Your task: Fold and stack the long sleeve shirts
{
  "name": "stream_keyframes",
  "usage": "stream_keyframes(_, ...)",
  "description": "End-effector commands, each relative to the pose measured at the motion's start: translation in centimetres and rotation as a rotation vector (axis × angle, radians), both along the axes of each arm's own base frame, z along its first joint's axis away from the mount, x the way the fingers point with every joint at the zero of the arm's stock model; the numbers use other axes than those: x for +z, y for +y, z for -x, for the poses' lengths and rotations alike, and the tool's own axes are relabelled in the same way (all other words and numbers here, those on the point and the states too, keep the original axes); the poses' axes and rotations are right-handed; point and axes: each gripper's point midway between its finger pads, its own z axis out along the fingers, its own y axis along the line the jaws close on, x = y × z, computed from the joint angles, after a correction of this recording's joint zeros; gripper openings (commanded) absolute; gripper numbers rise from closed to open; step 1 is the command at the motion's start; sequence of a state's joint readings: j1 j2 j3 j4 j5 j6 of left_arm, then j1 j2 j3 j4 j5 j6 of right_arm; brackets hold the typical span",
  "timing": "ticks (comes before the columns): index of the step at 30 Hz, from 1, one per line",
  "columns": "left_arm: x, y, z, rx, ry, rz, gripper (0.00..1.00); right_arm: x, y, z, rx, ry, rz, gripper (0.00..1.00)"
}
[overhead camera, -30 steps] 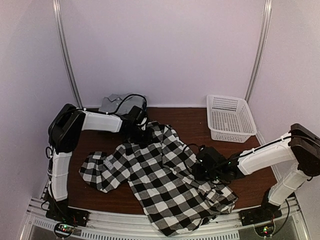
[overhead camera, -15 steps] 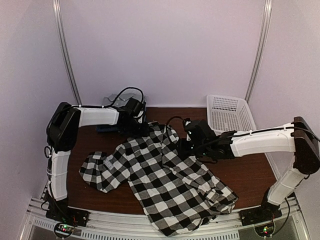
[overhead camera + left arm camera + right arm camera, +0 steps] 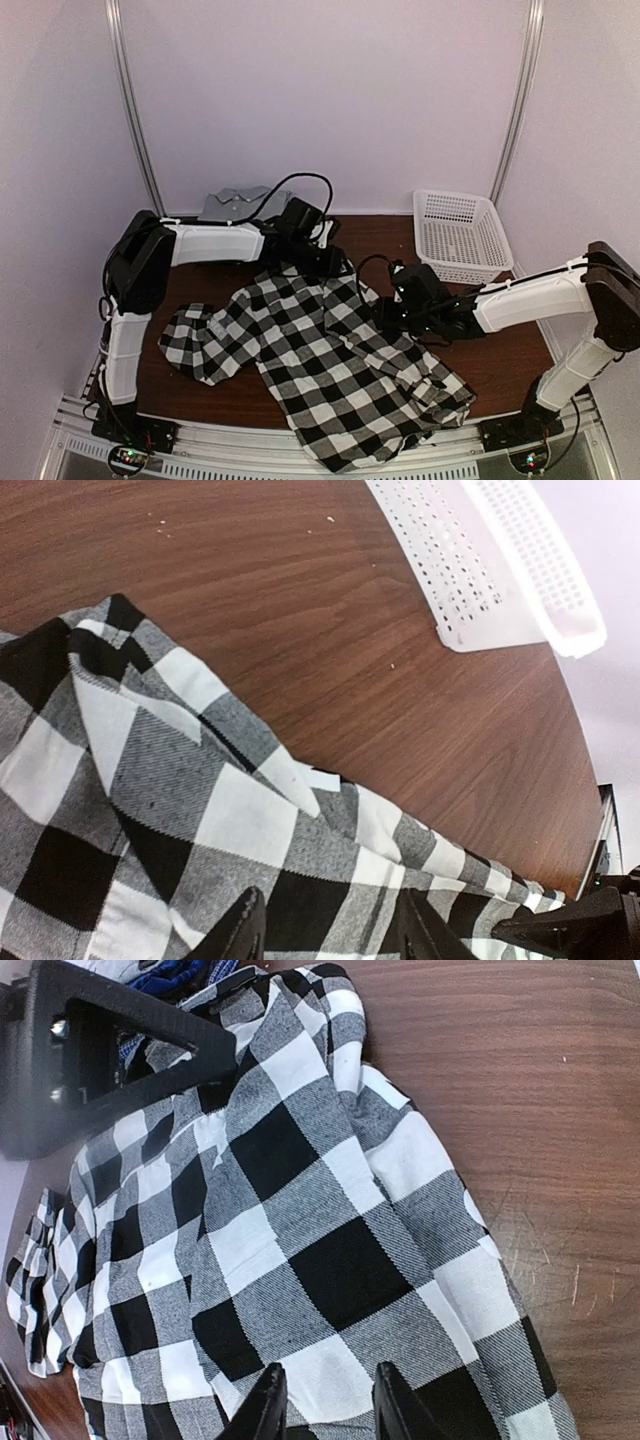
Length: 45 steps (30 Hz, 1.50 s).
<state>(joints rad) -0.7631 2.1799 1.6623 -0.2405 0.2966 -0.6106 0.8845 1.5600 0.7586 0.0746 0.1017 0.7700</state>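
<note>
Straddling check shirt (image 3: 320, 360) | L jaws half-open nr its far edge | R jaws part-open, mid-cloth

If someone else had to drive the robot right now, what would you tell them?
Left gripper: jaws apart, over the far edge of the large black-and-white check cloth shirt, nothing pinched.
Right gripper: jaws apart, over that shirt's right side, nothing pinched.
Where things are: the check shirt lies spread and rumpled across the brown wooden table. A plain grey collared shirt sits at the back left. The white plastic lattice basket is at the back right.
Done: the check shirt is not folded.
Left: fold the check shirt, then stack it.
</note>
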Motion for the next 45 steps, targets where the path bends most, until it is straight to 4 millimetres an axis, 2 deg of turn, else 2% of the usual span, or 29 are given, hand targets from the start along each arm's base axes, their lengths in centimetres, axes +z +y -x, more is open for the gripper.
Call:
stream_keyframes(1,-0.7,-2.1,-1.6,-0.009,0.005,0.083,0.47,1.1,-0.5,-0.3,-0.055,-0.026,-0.096,0.31)
stream_keyframes(5,-2.9,-1.9,-3.1,0.019,-0.004,0.036,0.47,-0.1,-1.1,0.5,-0.055,-0.003,-0.089,0.31)
stream_keyframes(9,-5.4,-0.4,-5.4,0.07,0.007,-0.001,0.47,-1.4,-1.8,1.2,-0.056,0.023,-0.083,0.31)
stream_keyframes(15,-7.0,1.9,-7.5,0.136,0.019,-0.039,0.47,-4.0,-2.6,2.5,-0.052,0.082,-0.061,0.31)
stream_keyframes(21,-7.0,2.3,-8.3,0.148,0.016,-0.049,0.47,-5.6,-3.6,3.3,-0.069,0.116,-0.05,0.3)
stream_keyframes(23,-6.1,2.2,-8.6,0.142,0.001,-0.051,0.47,-5.6,-3.6,3.4,-0.068,0.116,-0.049,0.3)
stream_keyframes(26,-3.6,2.1,-8.8,0.136,-0.03,-0.041,0.47,-5.0,-3.5,3.2,-0.062,0.105,-0.044,0.3)
stream_keyframes(30,0.7,3.2,-7.9,0.141,-0.075,-0.023,0.48,-3.2,-3.1,2.6,-0.051,0.07,-0.036,0.34)
stream_keyframes(34,3.0,5.4,-5.9,0.158,-0.088,-0.036,0.48,-1.0,-3.2,2.1,-0.044,0.022,-0.019,0.42)
stream_keyframes(38,3.7,8.5,-3.2,0.196,-0.084,-0.069,0.48,1.6,-3.6,1.7,-0.044,-0.039,-0.023,0.49)
stream_keyframes(41,4.1,11.8,-1.1,0.256,-0.075,-0.096,0.48,3.4,-3.6,1.5,-0.04,-0.075,-0.032,0.52)
stream_keyframes(42,3.2,13.3,-0.1,0.277,-0.054,-0.121,0.48,4.0,-3.6,1.5,-0.038,-0.084,-0.035,0.53)
stream_keyframes(45,2.7,16.6,2.1,0.344,-0.037,-0.157,0.48,5.4,-3.6,1.4,-0.031,-0.113,-0.05,0.55)
